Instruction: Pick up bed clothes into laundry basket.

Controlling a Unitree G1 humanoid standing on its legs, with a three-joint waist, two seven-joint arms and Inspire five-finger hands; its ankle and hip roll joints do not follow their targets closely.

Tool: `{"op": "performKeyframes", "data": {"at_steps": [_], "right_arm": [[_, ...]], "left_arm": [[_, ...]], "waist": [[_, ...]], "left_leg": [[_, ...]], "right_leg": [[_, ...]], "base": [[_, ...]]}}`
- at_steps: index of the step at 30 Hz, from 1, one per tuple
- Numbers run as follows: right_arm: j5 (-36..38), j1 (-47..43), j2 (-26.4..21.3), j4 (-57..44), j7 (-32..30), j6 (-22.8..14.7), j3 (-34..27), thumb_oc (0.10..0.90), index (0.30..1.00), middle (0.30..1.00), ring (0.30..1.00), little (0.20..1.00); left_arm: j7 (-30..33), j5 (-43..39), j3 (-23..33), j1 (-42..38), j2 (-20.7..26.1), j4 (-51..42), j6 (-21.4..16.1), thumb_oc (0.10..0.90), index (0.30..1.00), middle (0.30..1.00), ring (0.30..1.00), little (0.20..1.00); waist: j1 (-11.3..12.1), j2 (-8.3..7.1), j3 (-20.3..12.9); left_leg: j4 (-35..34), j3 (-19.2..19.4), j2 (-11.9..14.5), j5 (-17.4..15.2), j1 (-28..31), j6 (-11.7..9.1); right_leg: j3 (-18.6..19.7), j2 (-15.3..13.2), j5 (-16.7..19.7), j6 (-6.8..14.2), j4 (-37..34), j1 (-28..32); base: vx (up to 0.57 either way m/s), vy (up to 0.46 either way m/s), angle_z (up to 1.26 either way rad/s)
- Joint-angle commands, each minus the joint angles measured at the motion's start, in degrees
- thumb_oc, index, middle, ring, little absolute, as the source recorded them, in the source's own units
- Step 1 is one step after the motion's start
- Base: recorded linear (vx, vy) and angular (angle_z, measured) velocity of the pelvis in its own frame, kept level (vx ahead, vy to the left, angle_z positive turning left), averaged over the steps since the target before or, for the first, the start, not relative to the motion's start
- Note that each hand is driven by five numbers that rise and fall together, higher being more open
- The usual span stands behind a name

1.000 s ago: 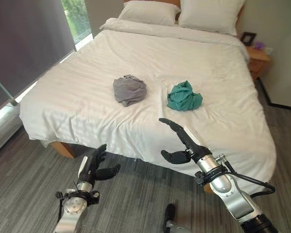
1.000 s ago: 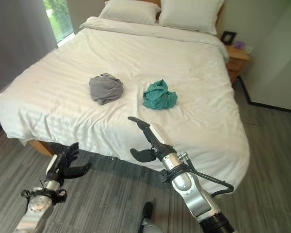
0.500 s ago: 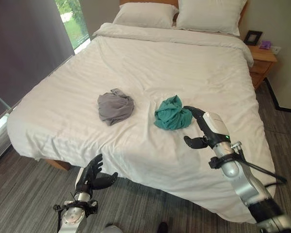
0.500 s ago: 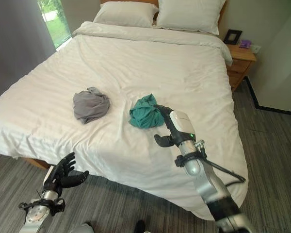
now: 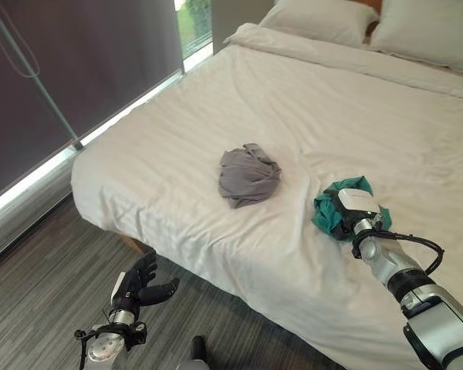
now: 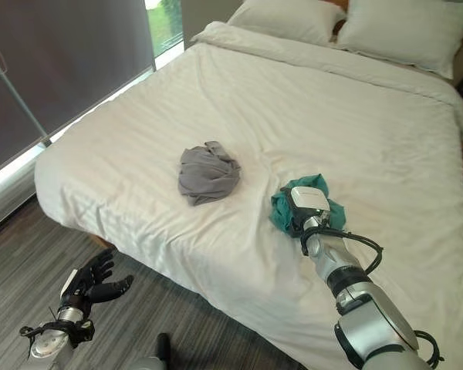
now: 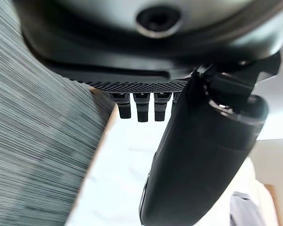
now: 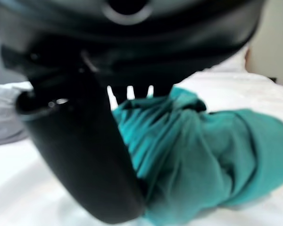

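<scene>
On the white bed (image 5: 177, 139), the right robot hand (image 5: 353, 210) pressed into the crumpled teal garment (image 5: 328, 212); whether its fingers had clamped, I couldn't tell. A shallow grab might have dropped it or snagged the sheet.

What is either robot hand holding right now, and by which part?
Left robot hand holds nothing, open over the floor. Right robot hand rests on the teal cloth's near side; whether its fingers have closed cannot be told.
</scene>
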Motion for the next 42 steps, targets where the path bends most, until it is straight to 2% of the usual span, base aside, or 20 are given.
{"op": "performKeyframes", "data": {"at_steps": [1,4,5,6,12,13,16,17,18,20,21,22,26,30,33,34,37,38,39,42], "right_arm": [[-2.05,-12.31,-7.00,4.68,-4.96,2.23,1.75,0.800,0.900,0.900,0.900,0.900],[-2.75,-14.69,-9.32,6.51,-5.23,2.40,2.64,0.800,0.900,0.900,0.900,0.900],[-2.12,-15.32,-10.17,7.38,-4.85,2.37,2.95,0.420,0.331,0.331,0.331,0.331],[-0.46,-16.71,-11.13,8.39,-4.16,2.31,3.23,0.400,0.300,0.300,0.300,0.300],[4.33,-16.64,-13.09,-3.92,-6.59,1.65,-0.04,0.400,0.300,0.300,0.300,0.300],[4.85,-12.88,-17.05,-16.80,-8.95,1.90,-4.65,0.400,0.300,0.300,0.300,0.300],[4.26,-2.19,-29.07,-29.39,-11.24,1.51,-15.68,0.400,0.300,0.300,0.300,0.300],[4.18,-1.44,-29.06,-29.73,-11.17,1.54,-16.42,0.400,0.300,0.300,0.300,0.300],[8.67,4.12,-32.77,-32.63,-11.08,0.95,-22.94,0.400,0.300,0.300,0.300,0.300],[11.88,10.57,-32.42,-35.07,-11.52,0.88,-30.14,0.400,0.300,0.300,0.300,0.300],[16.58,14.83,-31.13,-34.22,-13.12,0.67,-35.15,0.400,0.300,0.300,0.300,0.300],[16.61,17.37,-31.01,-35.06,-13.02,0.59,-37.63,0.400,0.300,0.300,0.300,0.300],[25.90,28.07,-24.39,-34.63,-15.19,-1.76,-50.55,0.400,0.300,0.300,0.300,0.300],[25.33,37.91,-20.09,-38.66,-13.14,-3.17,-54.73,0.400,0.300,0.300,0.300,0.300],[24.09,46.69,-14.87,-35.55,-12.26,-2.93,-55.43,0.400,0.300,0.300,0.300,0.300],[24.07,47.01,-14.68,-35.63,-12.25,-2.97,-55.76,0.400,0.300,0.300,0.300,0.300],[24.28,53.40,-9.89,-30.14,-10.53,-2.36,-54.46,0.400,0.300,0.300,0.300,0.300],[25.78,54.08,-8.76,-29.03,-10.20,-2.49,-54.31,0.400,0.300,0.300,0.300,0.300],[34.92,54.62,-5.28,-25.27,-7.90,-4.41,-53.52,0.400,0.300,0.300,0.300,0.300],[39.49,55.49,-3.43,-16.58,-4.83,-5.03,-51.11,0.400,0.300,0.300,0.300,0.300]], "left_arm": [[-0.66,-1.18,-1.82,-5.86,2.19,-0.12,-5.87,0.800,0.900,0.900,0.900,0.900],[0.15,-0.60,-2.55,-6.78,1.73,3.08,-6.20,0.800,0.900,0.900,0.900,0.900],[0.34,-0.52,-2.66,-7.03,1.48,3.87,-6.16,0.800,0.900,0.900,0.900,0.900],[0.82,-0.82,-2.53,-7.45,0.79,5.75,-6.08,0.800,0.900,0.900,0.900,0.900],[3.58,3.46,0.55,-6.88,1.15,9.05,-5.33,0.800,0.900,0.900,0.900,0.900],[5.79,6.63,4.13,-6.21,2.92,7.39,-5.16,0.800,0.900,0.900,0.900,0.900],[11.12,12.54,15.25,-6.52,11.79,-1.73,-6.24,0.800,0.900,0.900,0.900,0.900],[11.14,12.59,15.15,-6.49,11.99,-1.92,-6.10,0.800,0.900,0.900,0.900,0.900],[15.76,16.01,21.74,-8.54,17.31,-8.44,-6.57,0.800,0.900,0.900,0.900,0.900],[18.57,17.47,23.49,-10.13,18.91,-12.01,-6.77,0.800,0.900,0.900,0.900,0.900],[22.74,18.83,24.93,-15.16,18.45,-16.82,-7.83,0.800,0.900,0.900,0.900,0.900],[23.02,19.16,23.95,-15.77,18.74,-17.14,-7.49,0.800,0.900,0.900,0.900,0.900],[29.11,29.58,19.50,-26.27,18.80,-16.19,-3.10,0.800,0.900,0.900,0.900,0.900],[29.22,35.79,13.74,-34.19,22.77,-7.29,0.83,0.800,0.900,0.900,0.900,0.900],[28.01,40.78,10.11,-37.70,25.42,2.53,4.46,0.800,0.900,0.900,0.900,0.900],[28.11,40.76,9.53,-38.25,25.47,2.91,4.34,0.800,0.900,0.900,0.900,0.900],[26.67,43.81,6.86,-39.91,26.90,10.34,6.50,0.800,0.900,0.900,0.900,0.900],[26.15,44.16,5.86,-40.69,27.16,11.92,6.79,0.800,0.900,0.900,0.900,0.900],[25.49,45.79,1.86,-43.54,27.01,16.88,8.08,0.800,0.900,0.900,0.900,0.900],[23.32,46.76,-4.93,-49.87,26.29,26.89,8.61,0.800,0.900,0.900,0.900,0.900]], "waist": [[-0.11,0.54,-0.58],[-0.09,1.37,-0.29],[0.04,1.68,-0.15],[0.06,1.99,0.14],[-0.60,2.33,0.08],[-0.92,2.17,-0.11],[-1.89,1.00,-1.81],[-1.70,0.80,-1.72],[-2.99,0.26,-2.76],[-3.28,-0.63,-3.25],[-6.29,-0.82,-4.67],[-5.39,-1.30,-4.45],[-10.18,-1.55,-6.38],[-14.74,-0.56,-7.06],[-18.86,0.73,-7.36],[-18.49,0.59,-7.42],[-21.40,1.46,-7.26],[-21.93,1.58,-7.32],[-23.28,1.67,-7.38],[-25.04,2.00,-7.40]], "left_leg": [[0.01,0.16,4.98,0.78,-2.92,-8.16],[0.01,0.07,5.41,1.72,-5.72,-8.78],[0.01,0.05,5.57,2.16,-6.56,-9.02],[0.01,-0.05,5.79,2.79,-7.47,-9.34],[0.01,0.62,6.35,3.86,-6.62,-8.89],[0.01,0.48,6.24,3.61,-5.28,-8.85],[0.01,0.31,5.80,2.51,-1.64,-8.66],[0.01,0.34,5.77,2.48,-1.47,-8.65],[0.01,0.78,5.66,1.34,0.16,-8.34],[0.01,1.01,5.55,0.72,1.12,-8.23],[0.01,1.82,5.59,-0.38,2.41,-7.92],[0.01,1.91,5.51,-0.49,2.72,-7.89],[0.01,4.91,5.61,-2.87,5.82,-7.01],[0.01,8.82,5.95,-3.62,8.48,-6.53],[0.01,12.04,6.05,-4.23,10.15,-6.28],[0.01,12.18,6.05,-4.27,10.18,-6.29],[0.01,14.04,6.17,-4.34,10.50,-6.45],[0.01,14.36,6.22,-4.37,10.44,-6.50],[0.01,15.03,6.37,-4.32,10.03,-6.62],[0.01,15.20,6.62,-5.26,9.82,-7.44]], "right_leg": [[-0.53,-3.92,4.68,4.14,0.10,-8.90],[-0.76,-4.00,4.86,4.43,0.10,-11.29],[-0.65,-3.90,4.74,4.44,0.10,-11.93],[-0.59,-3.76,4.37,4.46,0.10,-12.52],[-1.36,-3.45,4.42,3.91,0.10,-11.27],[-1.47,-3.46,4.06,4.03,0.10,-9.52],[-1.74,-3.75,3.99,4.58,0.10,-6.15],[-1.72,-3.79,3.97,4.60,0.10,-6.00],[-1.20,-3.90,4.03,4.99,0.10,-5.09],[-1.08,-4.08,4.06,5.20,0.10,-4.50],[-0.28,-4.05,4.33,5.35,0.10,-4.15],[-0.23,-4.14,4.28,5.43,0.10,-3.89],[2.19,-4.18,4.79,5.87,0.10,-3.57],[5.31,-3.94,5.82,6.18,0.10,-4.38],[7.48,-3.62,6.37,6.32,0.10,-5.42],[7.61,-3.61,6.38,6.32,0.10,-5.49],[8.42,-3.43,6.83,6.52,0.10,-6.50],[8.53,-3.41,6.96,6.56,0.10,-6.80],[8.71,-3.33,7.38,6.62,0.10,-7.65],[9.23,-3.16,7.06,7.43,0.10,-8.61]], "base": [[-0.04,-0.021,0.18],[0.06,-0.023,0.33],[0.01,0.012,0.05],[0.00,0.000,0.00],[0.02,0.002,0.00],[0.08,-0.004,0.01],[0.10,-0.023,0.15],[0.06,-0.016,0.23],[0.06,-0.011,0.15],[0.06,-0.002,-0.03],[0.04,0.013,-0.12],[0.06,0.019,-0.08],[0.06,0.019,-0.24],[0.05,0.028,-0.58],[0.07,0.038,-0.88],[0.05,0.023,-0.59],[0.03,0.021,-0.59],[0.00,0.019,-0.37],[0.00,0.010,-0.29],[0.04,0.030,-0.17]]}}
